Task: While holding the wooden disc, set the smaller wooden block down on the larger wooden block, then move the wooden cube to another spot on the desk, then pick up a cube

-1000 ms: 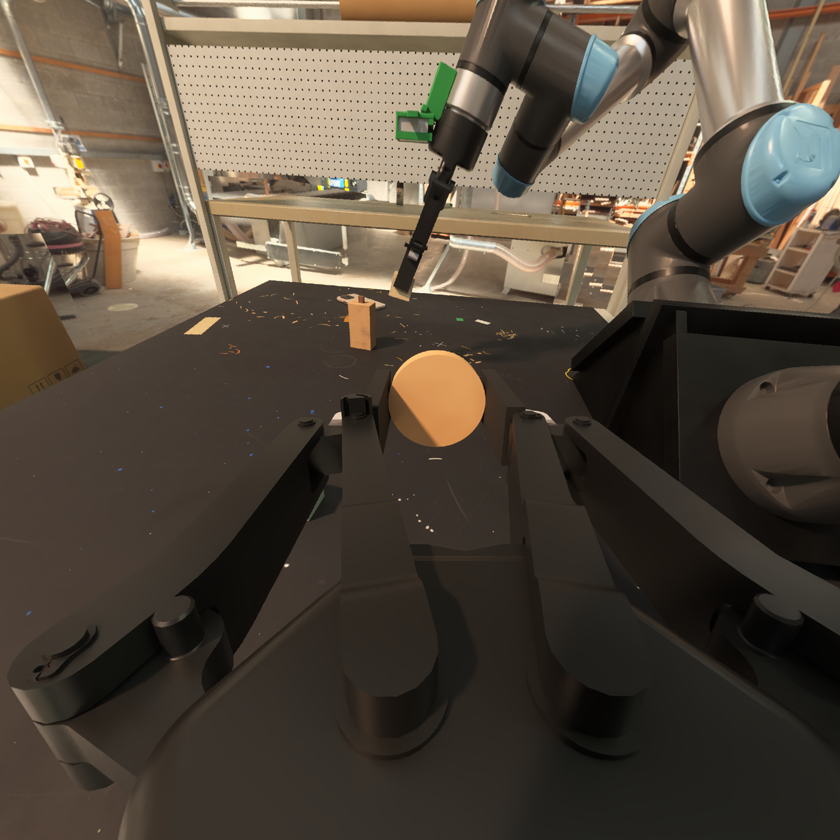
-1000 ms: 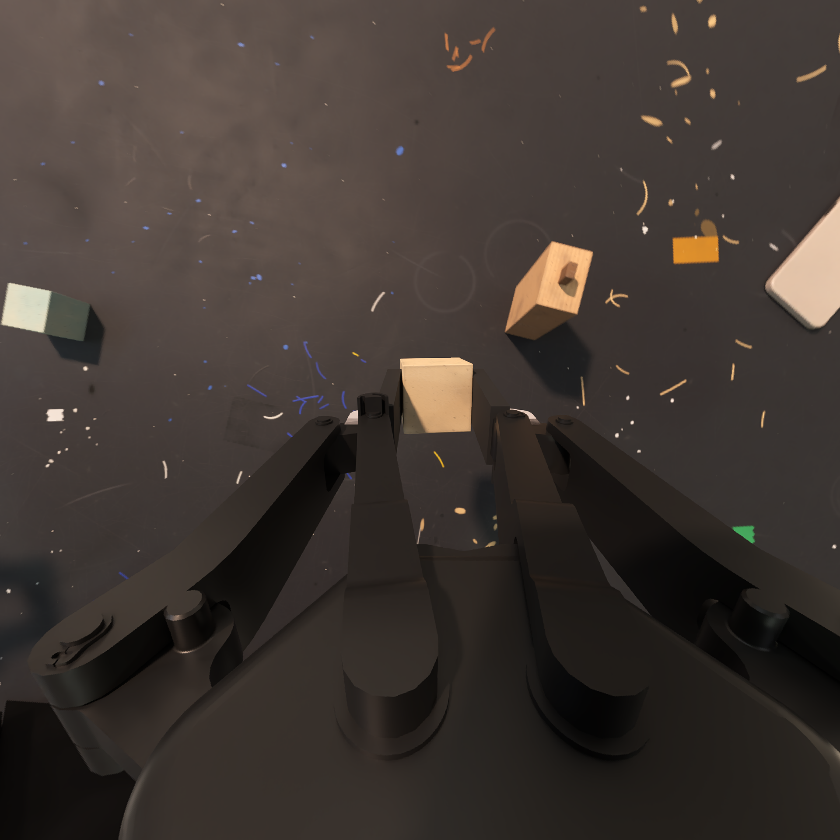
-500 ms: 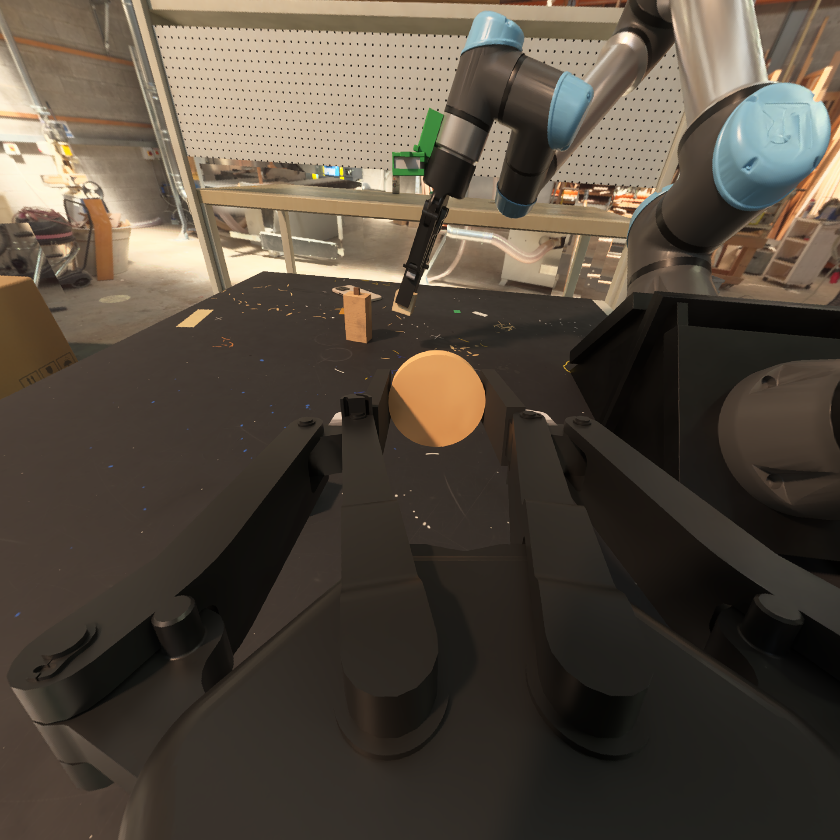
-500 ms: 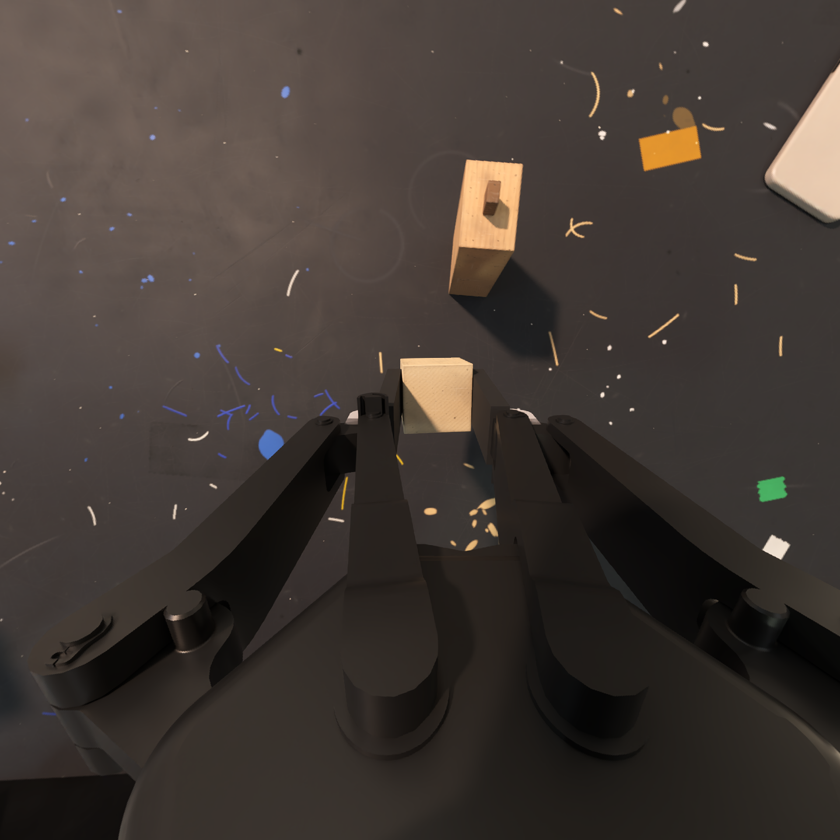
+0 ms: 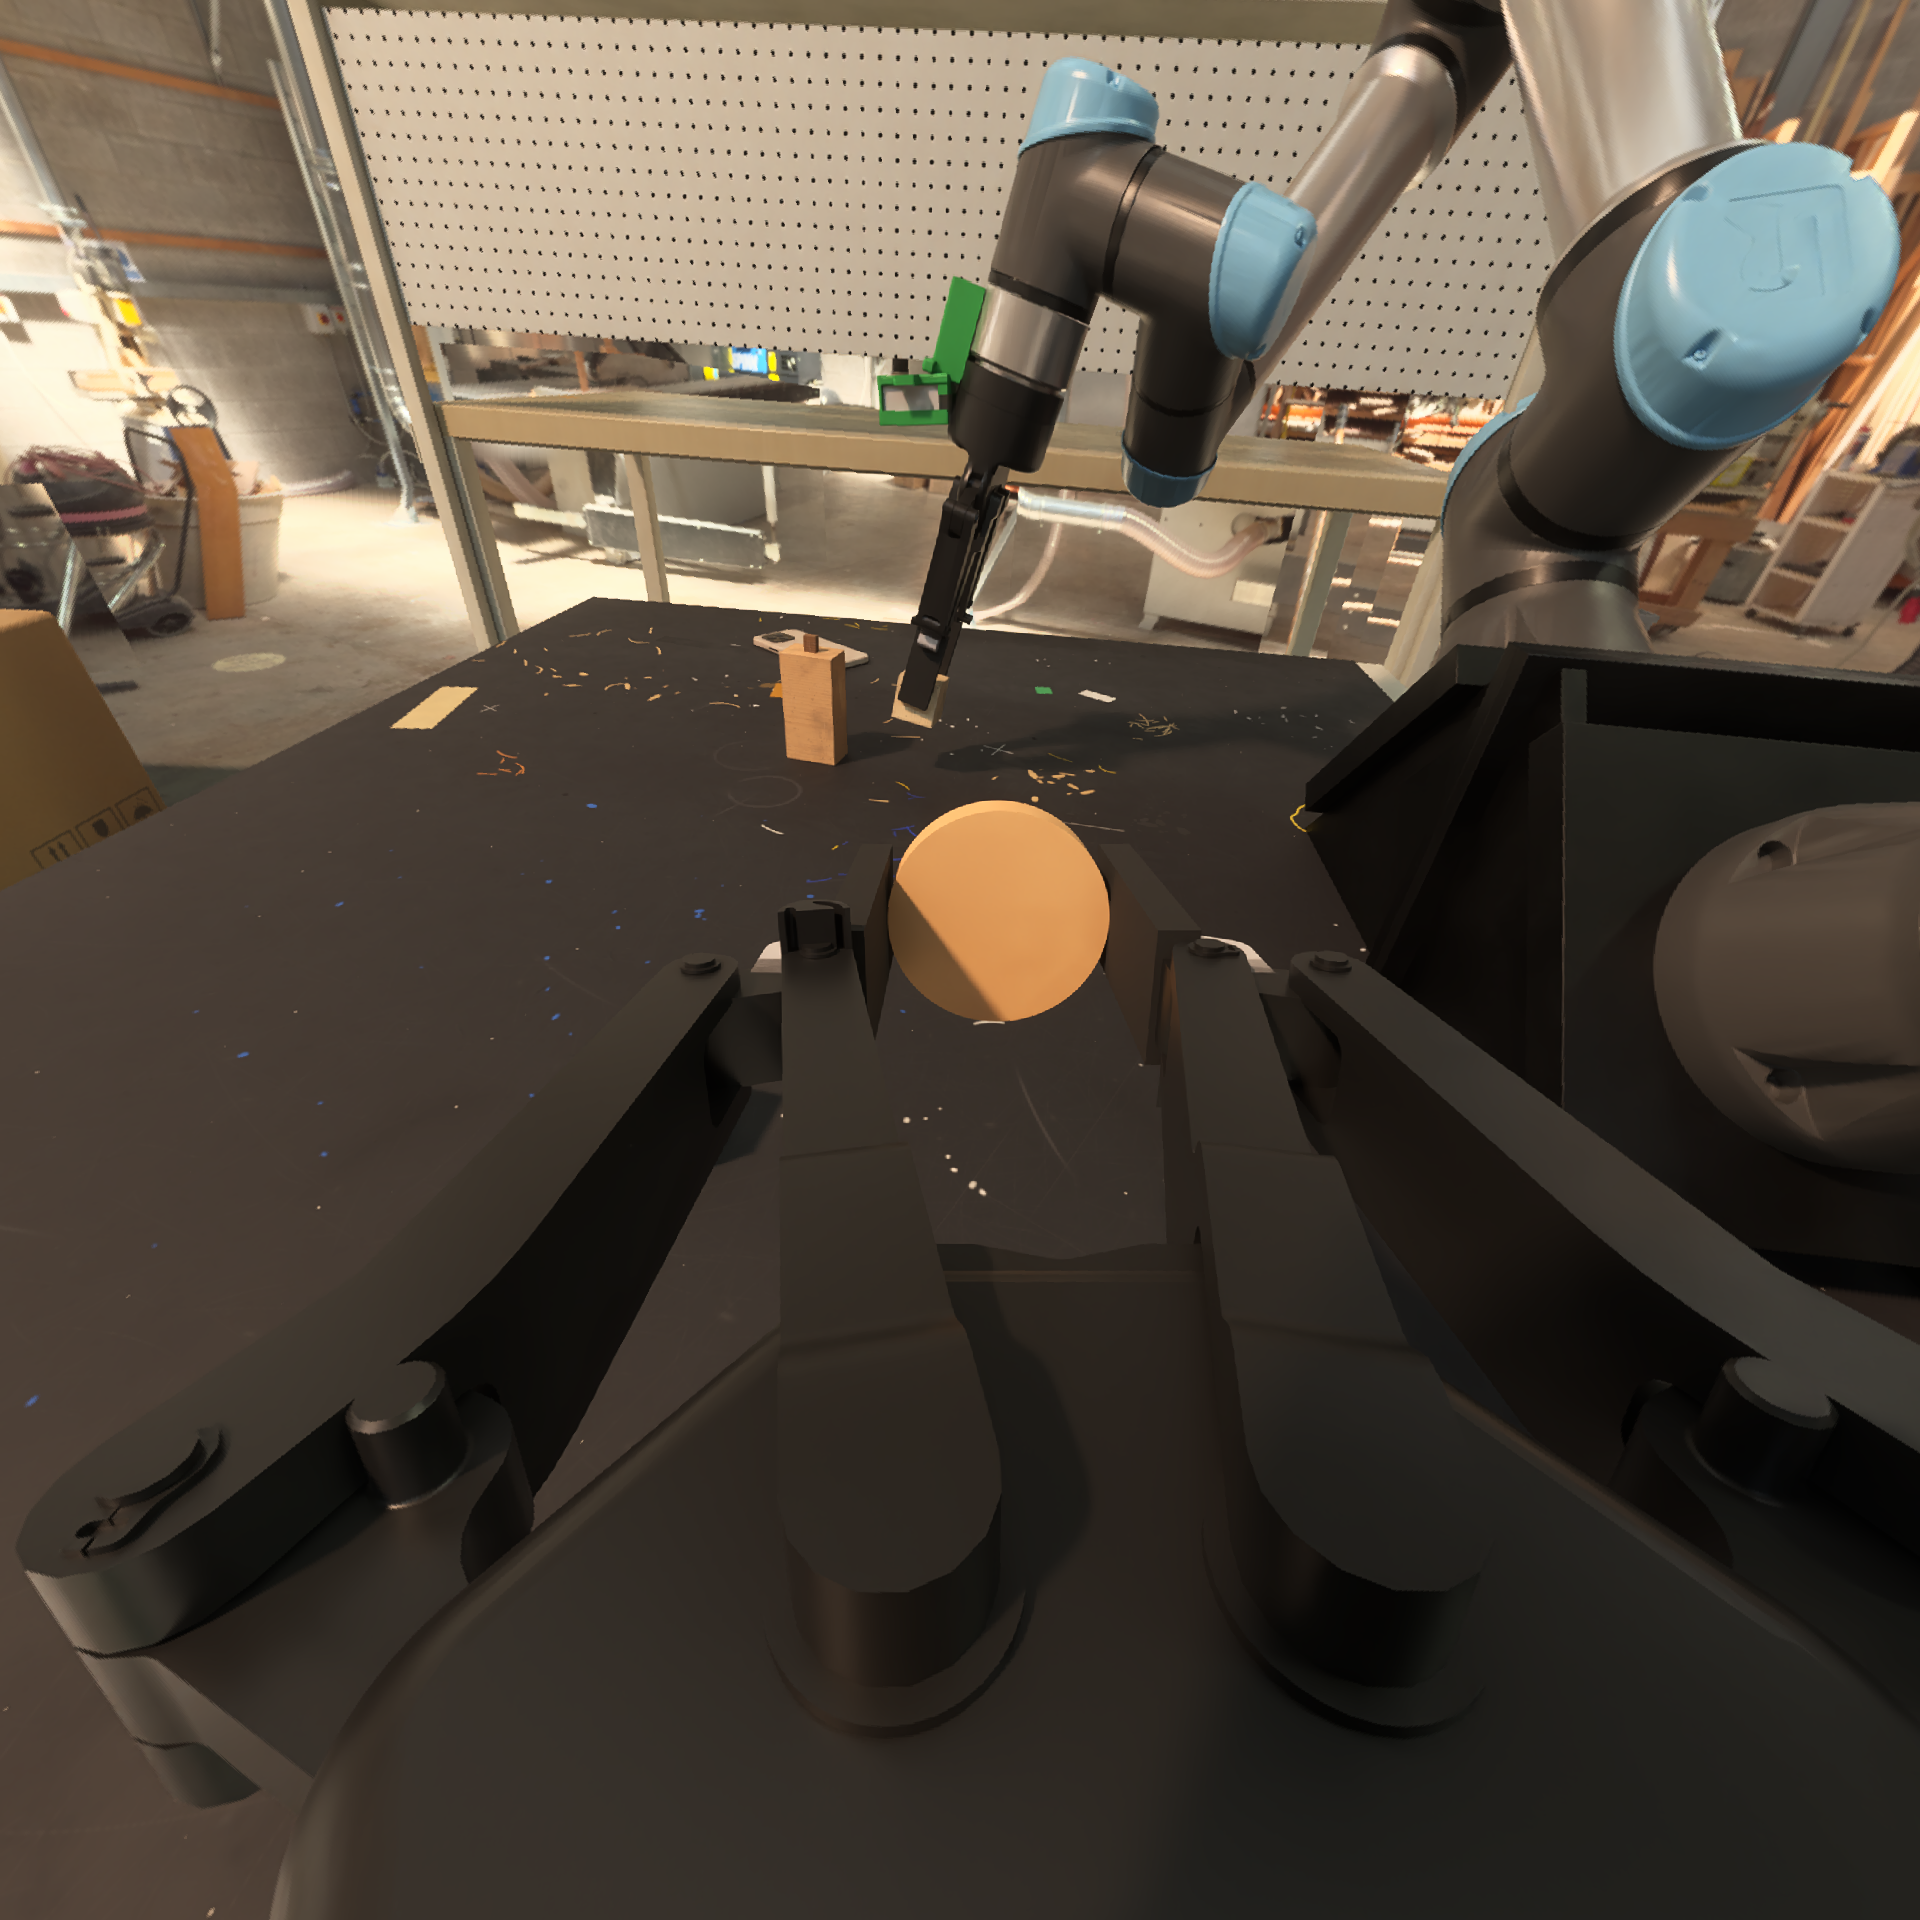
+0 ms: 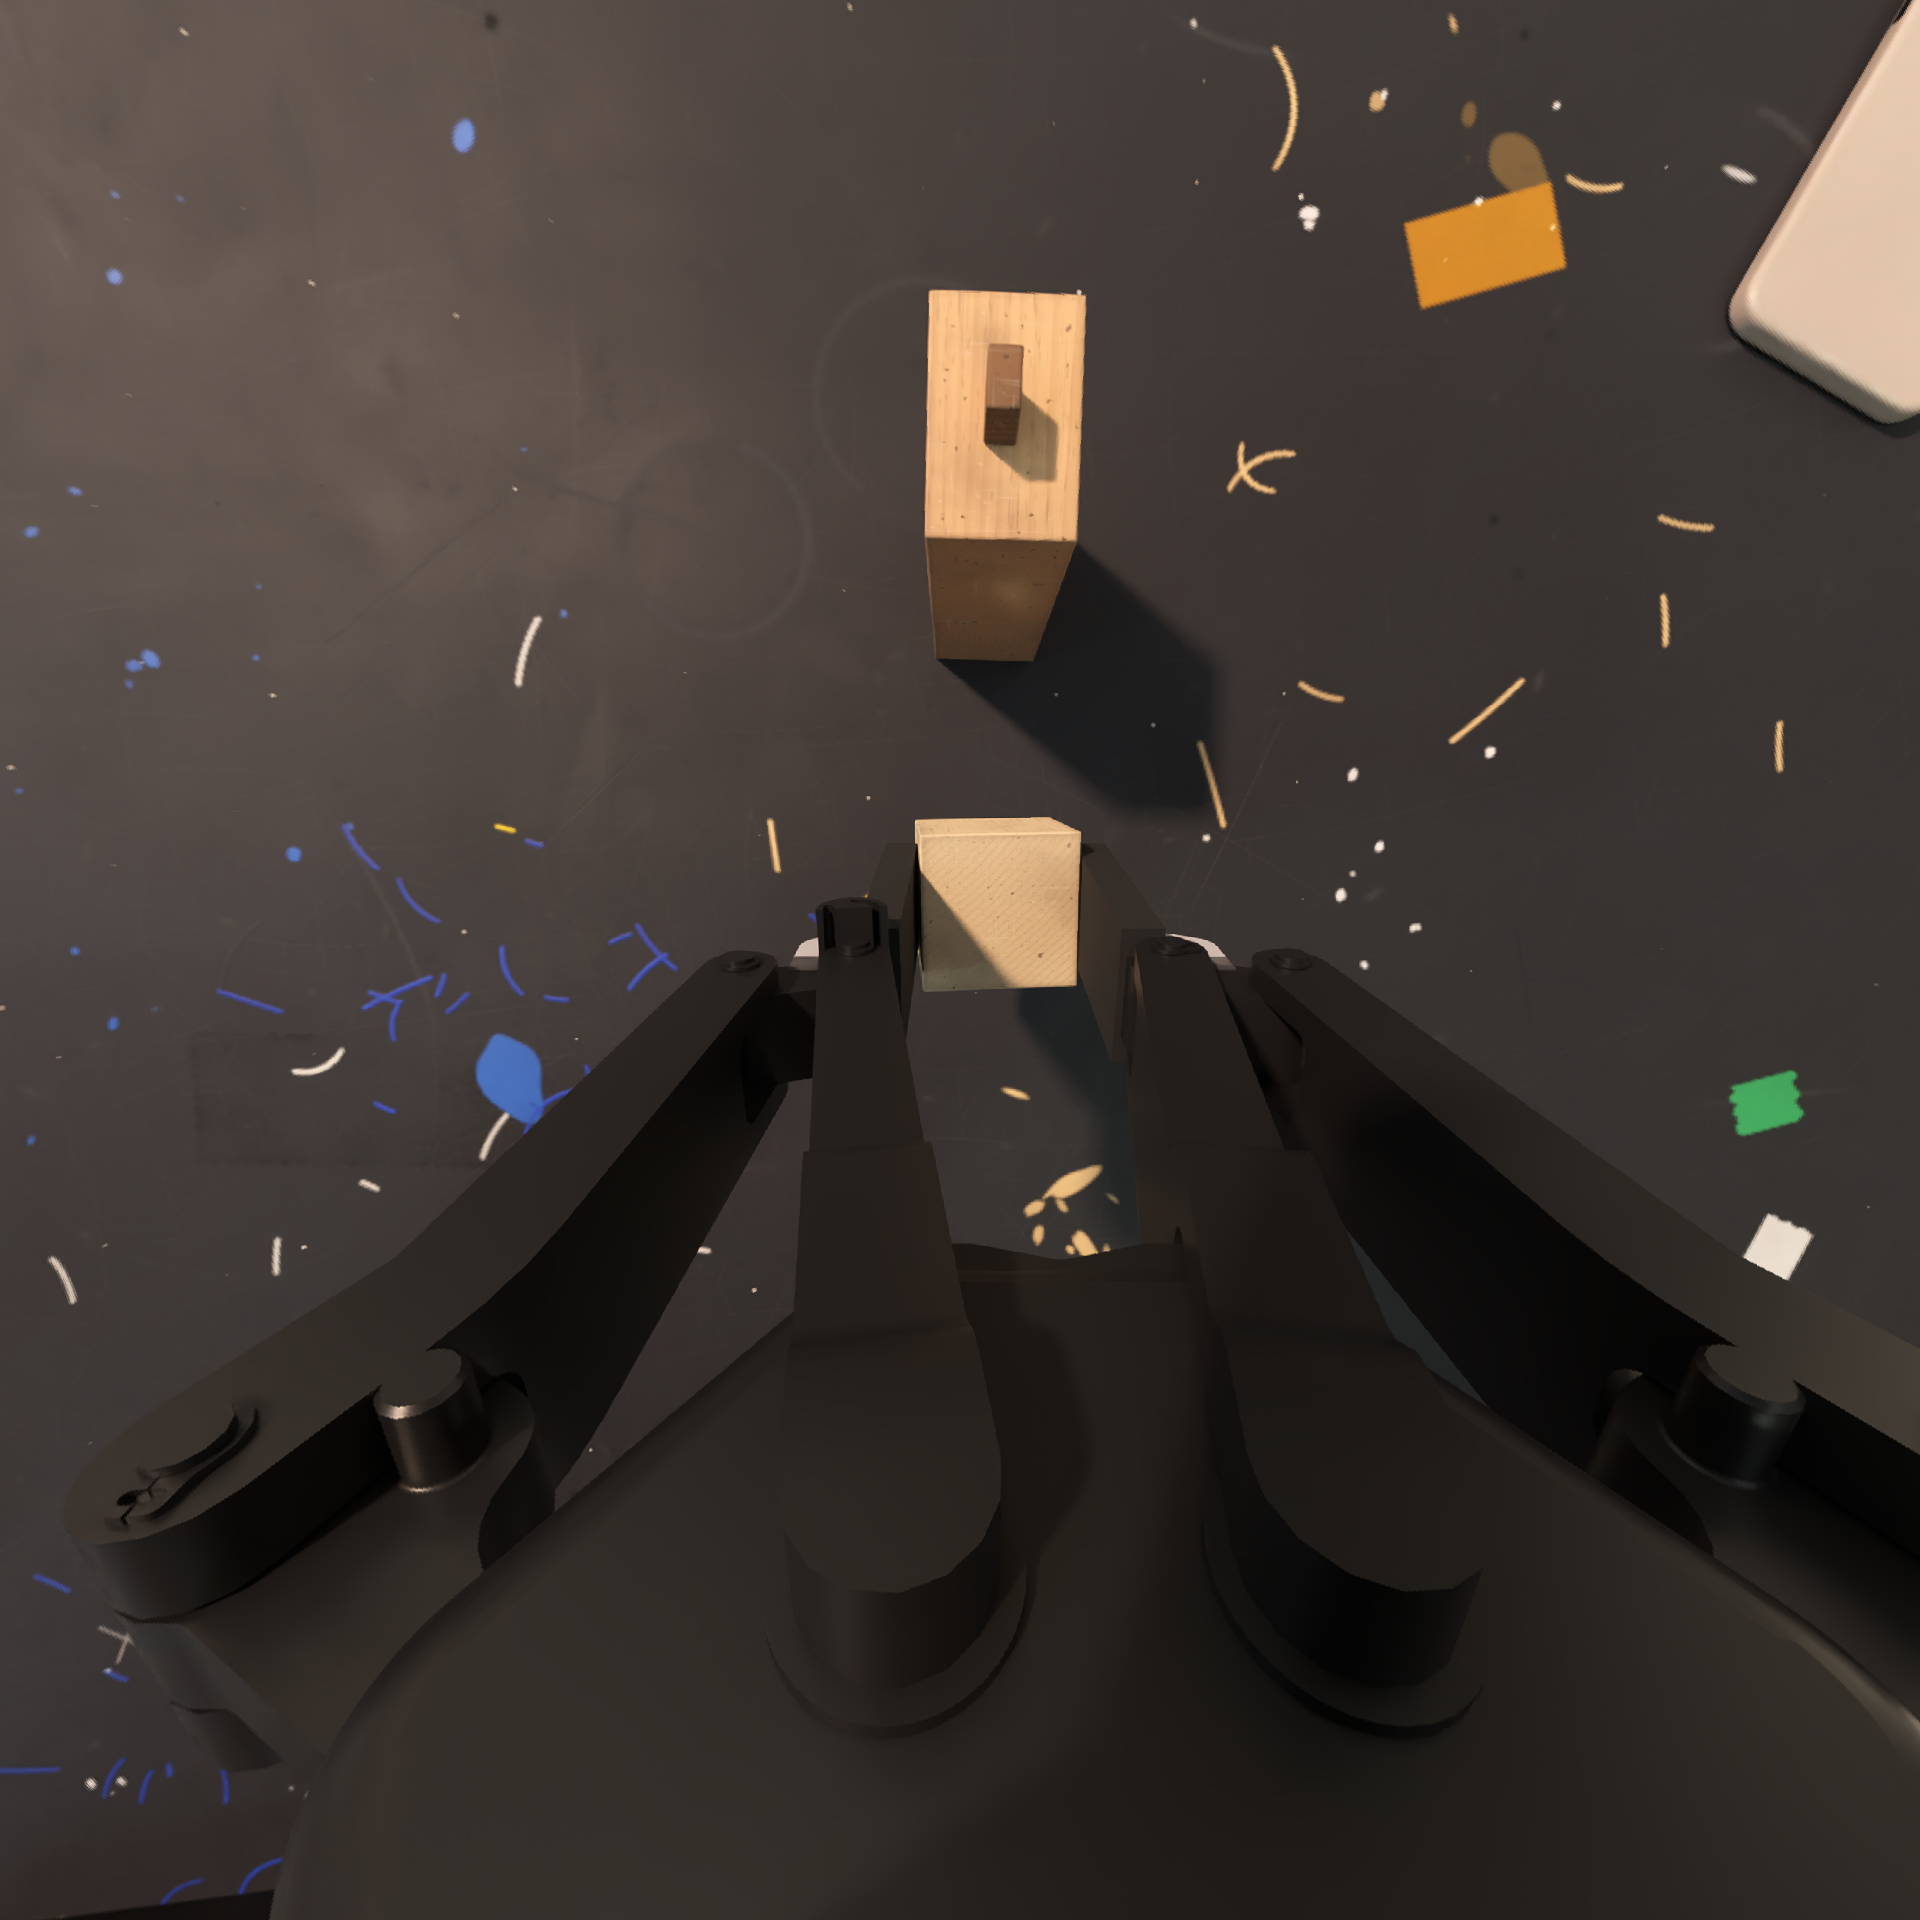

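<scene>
My left gripper (image 5: 1000, 914) is shut on the round wooden disc (image 5: 1000, 910) and holds it above the dark desk. My right gripper (image 6: 997, 904) is shut on the pale wooden cube (image 6: 997, 902) and holds it just above the desk; it also shows far off in the left wrist view (image 5: 923, 704). The larger wooden block (image 6: 1003, 468) stands upright just beyond the cube, with the small dark wooden block (image 6: 1004, 393) resting on its top. The same pair shows in the left wrist view, the large block (image 5: 815, 709) left of the right gripper.
A white flat slab (image 6: 1849, 249) lies at the far right of the desk. An orange patch (image 6: 1484, 245), a green patch (image 6: 1766, 1101) and wood shavings mark the desktop. The right arm's base housing (image 5: 1621, 935) stands at the right. A pegboard shelf frame (image 5: 727, 208) rises behind the desk.
My right gripper has come down with the cube and closer to the large block. The left gripper with the disc has stayed almost still.
</scene>
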